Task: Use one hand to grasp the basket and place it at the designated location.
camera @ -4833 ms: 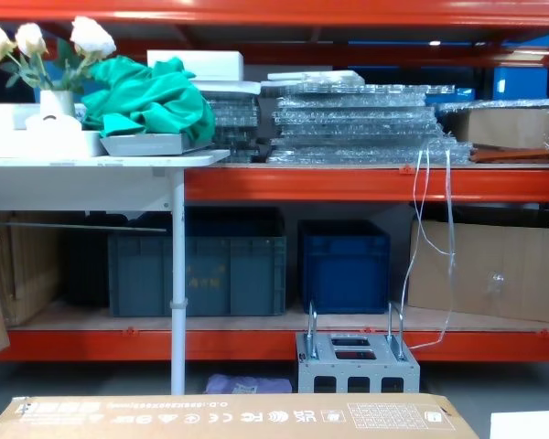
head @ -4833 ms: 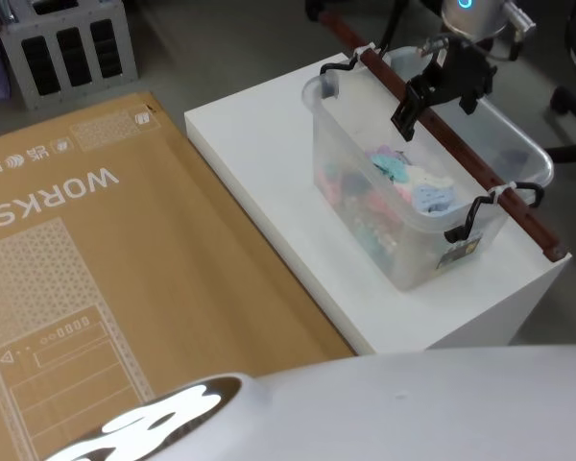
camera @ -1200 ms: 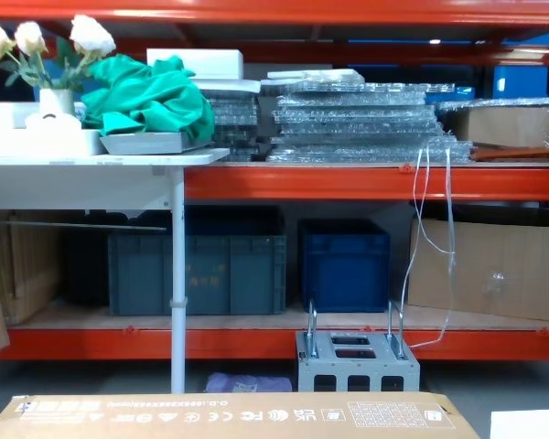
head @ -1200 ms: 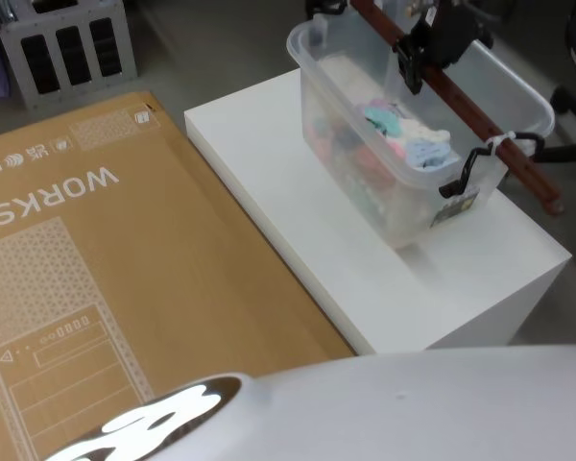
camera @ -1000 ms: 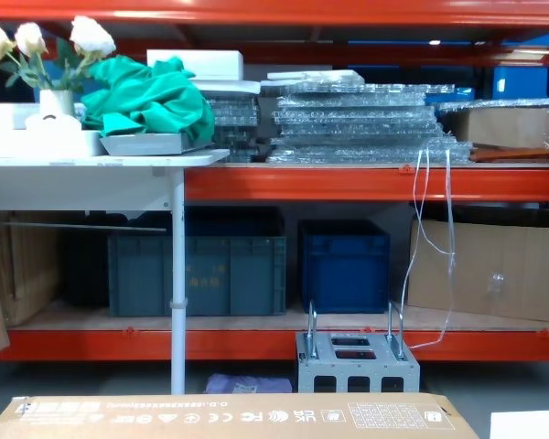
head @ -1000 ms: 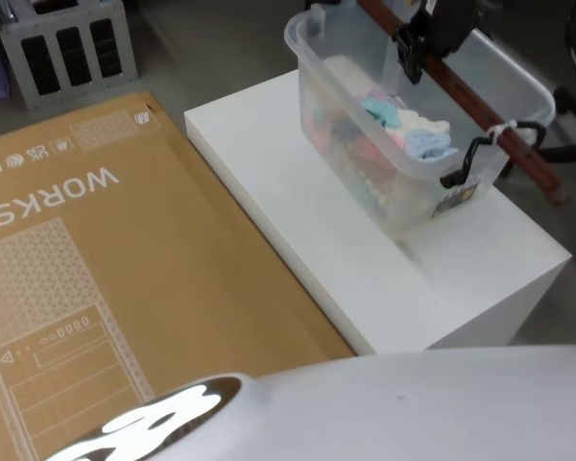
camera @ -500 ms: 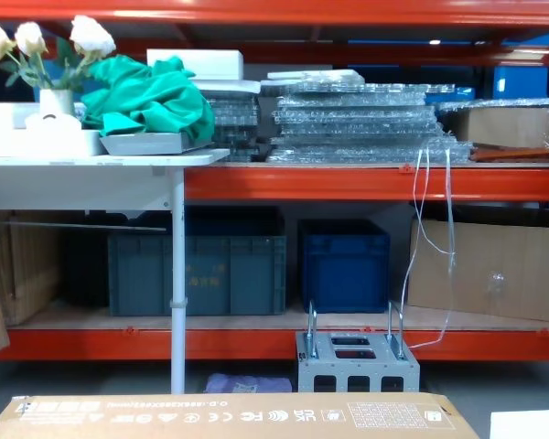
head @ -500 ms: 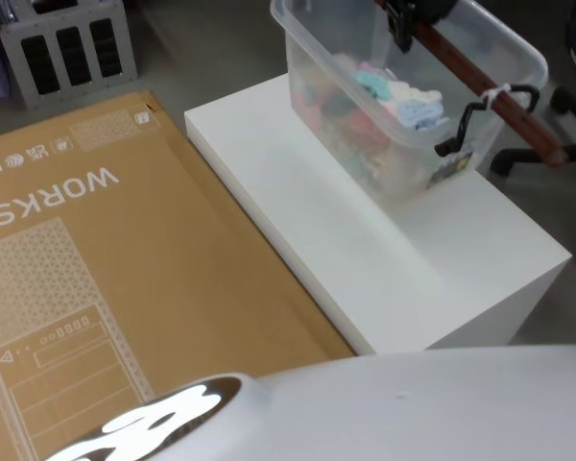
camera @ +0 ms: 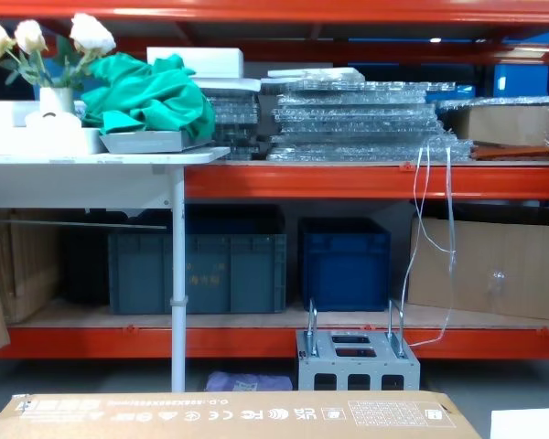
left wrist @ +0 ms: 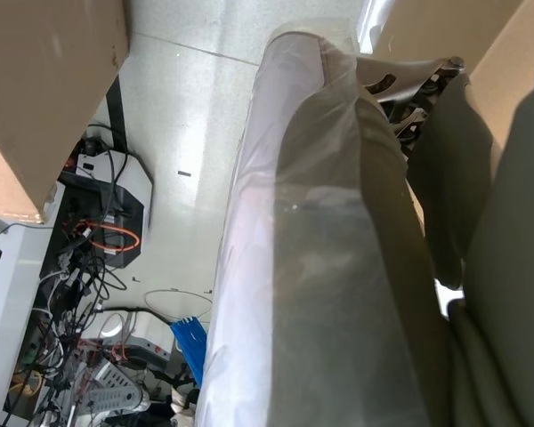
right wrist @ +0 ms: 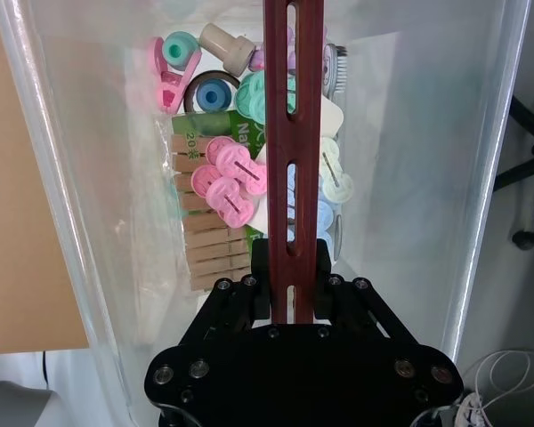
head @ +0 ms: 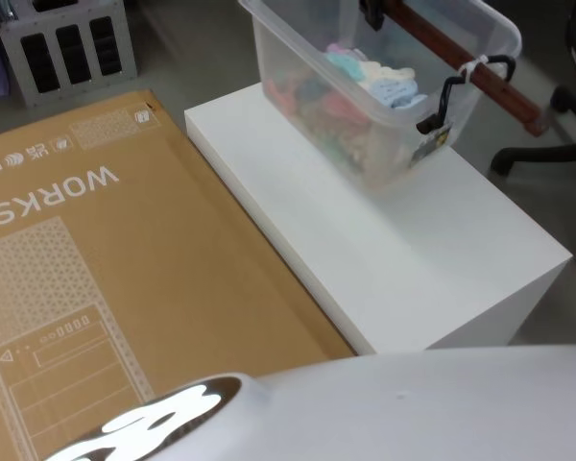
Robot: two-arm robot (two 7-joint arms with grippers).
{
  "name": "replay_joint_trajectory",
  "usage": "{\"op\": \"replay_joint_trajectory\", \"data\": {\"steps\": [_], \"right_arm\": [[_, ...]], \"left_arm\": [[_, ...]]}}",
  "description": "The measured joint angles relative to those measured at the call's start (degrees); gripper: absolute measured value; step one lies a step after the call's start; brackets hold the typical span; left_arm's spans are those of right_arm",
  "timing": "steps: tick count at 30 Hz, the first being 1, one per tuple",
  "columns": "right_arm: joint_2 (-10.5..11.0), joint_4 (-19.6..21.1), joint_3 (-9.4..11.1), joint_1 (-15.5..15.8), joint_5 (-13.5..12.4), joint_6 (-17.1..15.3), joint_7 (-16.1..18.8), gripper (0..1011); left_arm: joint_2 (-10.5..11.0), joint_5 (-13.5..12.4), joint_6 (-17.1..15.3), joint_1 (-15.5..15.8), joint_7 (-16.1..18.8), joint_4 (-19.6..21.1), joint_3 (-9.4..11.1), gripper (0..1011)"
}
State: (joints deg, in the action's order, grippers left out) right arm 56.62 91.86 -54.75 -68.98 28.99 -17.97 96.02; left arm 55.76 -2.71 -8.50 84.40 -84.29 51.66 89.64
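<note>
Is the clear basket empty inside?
No, the basket holds pink, green and blue clothes pegs, which lie below its red-brown handle.

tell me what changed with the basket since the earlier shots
The right gripper, jaws shut on the handle, has raised the basket off the white stand and carried it up and toward the robot's left. The stand, cardboard box and shelves stayed put.
</note>
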Motion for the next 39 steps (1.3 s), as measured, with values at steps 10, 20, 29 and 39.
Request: {"op": "replay_joint_trajectory", "data": {"steps": [10,20,29,39], "right_arm": [[-2.7,-1.2,-1.7,-2.5,0.1,2.0,0.1,234],[-5.4,-1.7,-3.5,-4.6,-0.7,4.0,-0.1,235],[-7.3,-2.1,-4.8,-6.1,-1.4,6.1,-0.3,235],[-9.8,-2.9,-6.6,-8.0,-2.0,8.5,-0.6,235]], "left_arm": [[0.0,0.0,0.0,0.0,0.0,0.0,0.0,0],[0.0,0.0,0.0,0.0,0.0,0.0,0.0,0],[0.0,0.0,0.0,0.0,0.0,0.0,0.0,0],[0.0,0.0,0.0,0.0,0.0,0.0,0.0,0]]}}
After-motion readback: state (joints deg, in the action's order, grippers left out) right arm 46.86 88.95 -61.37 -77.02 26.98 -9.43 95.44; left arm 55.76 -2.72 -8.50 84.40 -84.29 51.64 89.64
